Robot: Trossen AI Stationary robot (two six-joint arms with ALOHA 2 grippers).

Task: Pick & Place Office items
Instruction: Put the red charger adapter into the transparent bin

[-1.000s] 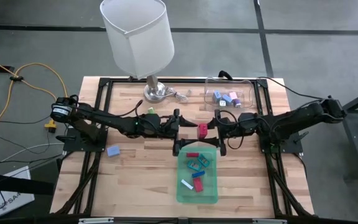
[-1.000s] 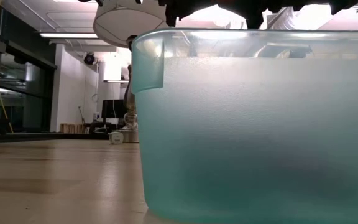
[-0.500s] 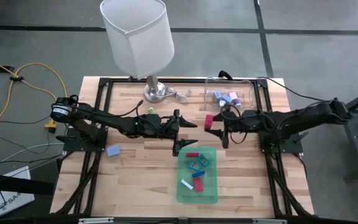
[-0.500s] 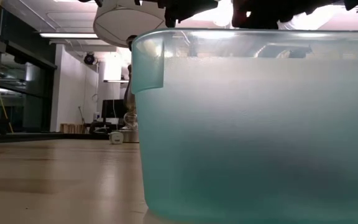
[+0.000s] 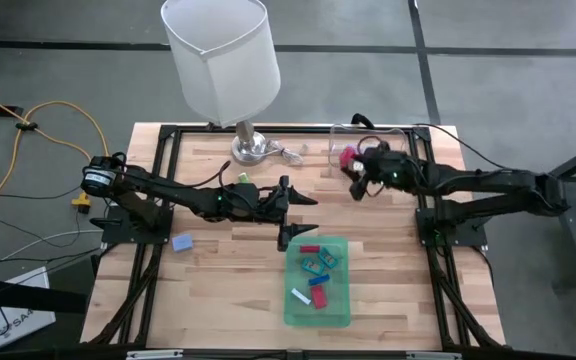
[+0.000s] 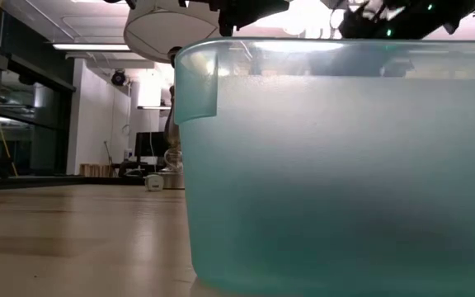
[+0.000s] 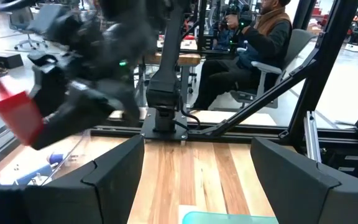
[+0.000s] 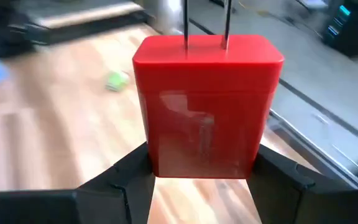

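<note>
Red block with two metal prongs [image 8: 207, 106], plug-adapter look, pinched at lower sides between right gripper [image 5: 352, 172] fingers [image 8: 114, 180], jaws partway apart and closed on it, prongs pointing away from wrist. Carried above table [image 5: 218, 260] at near-left corner of clear plastic container [image 5: 400, 136], probably lined up for a drop there, since container already holds a few small blue, white and pink pieces [image 5: 363, 157]. Same block seen red at edge of left wrist view [image 7: 14, 115], gripped by the blurred right arm. More office items lying in green translucent tray [image 5: 340, 310] at table front: red, blue, teal, white pieces [image 5: 316, 278]. Blue block [image 5: 181, 241] loose on wood near left edge; small green piece [image 5: 241, 178] by left arm, likely not yet sorted. Left gripper [image 5: 298, 215] at table centre just behind tray, fingers [image 7: 114, 180] spread wide, nothing between them, seemingly waiting. Lamp with white shade [image 5: 218, 60] at back of table. Seated person [image 7: 253, 50] in room beyond. Low view mostly filled by tray wall [image 6: 336, 165].
</note>
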